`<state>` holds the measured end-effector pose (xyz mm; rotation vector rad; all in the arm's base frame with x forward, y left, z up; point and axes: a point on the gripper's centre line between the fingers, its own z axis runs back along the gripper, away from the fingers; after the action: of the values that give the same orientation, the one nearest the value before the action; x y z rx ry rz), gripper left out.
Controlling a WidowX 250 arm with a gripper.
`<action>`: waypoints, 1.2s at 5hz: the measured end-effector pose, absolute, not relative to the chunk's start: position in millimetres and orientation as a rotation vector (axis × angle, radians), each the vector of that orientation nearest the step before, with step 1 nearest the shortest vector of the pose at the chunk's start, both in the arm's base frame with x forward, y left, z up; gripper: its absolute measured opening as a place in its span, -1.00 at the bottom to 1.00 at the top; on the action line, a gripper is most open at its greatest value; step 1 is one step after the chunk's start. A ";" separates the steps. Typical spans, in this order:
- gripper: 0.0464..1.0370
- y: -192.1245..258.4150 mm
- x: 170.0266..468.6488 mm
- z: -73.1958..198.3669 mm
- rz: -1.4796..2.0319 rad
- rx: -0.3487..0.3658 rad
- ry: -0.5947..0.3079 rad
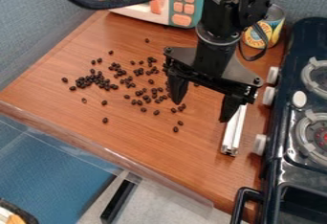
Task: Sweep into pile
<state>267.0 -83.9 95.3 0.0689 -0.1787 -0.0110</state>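
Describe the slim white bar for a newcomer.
Find the black toy stove. Beside its white knobs, on the brown wooden counter, lies a long, slim white bar. Unlike the small, dark, rounded beans scattered nearby, it is straight and pale.

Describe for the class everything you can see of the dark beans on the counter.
The dark beans are small, rounded and nearly black. They lie loose on the brown, wood-look counter, not in one pile: a dense cluster at left, looser groups towards the gripper, and strays around them. The open gripper hangs near those at right.
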 end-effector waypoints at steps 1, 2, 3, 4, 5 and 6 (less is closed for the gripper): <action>0.92 -84.9 265.5 86.8 -0.009 0.072 -0.152; 0.92 -101.2 285.3 69.6 0.019 0.012 -0.164; 0.92 -113.5 306.2 51.8 0.039 -0.011 -0.182; 0.92 -126.4 328.6 40.3 0.059 -0.061 -0.208; 0.92 -122.9 345.7 29.9 0.102 -0.065 -0.201; 0.83 -121.3 349.8 24.2 0.110 -0.045 -0.200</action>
<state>349.8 -121.3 24.2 -0.0449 -0.2002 0.1099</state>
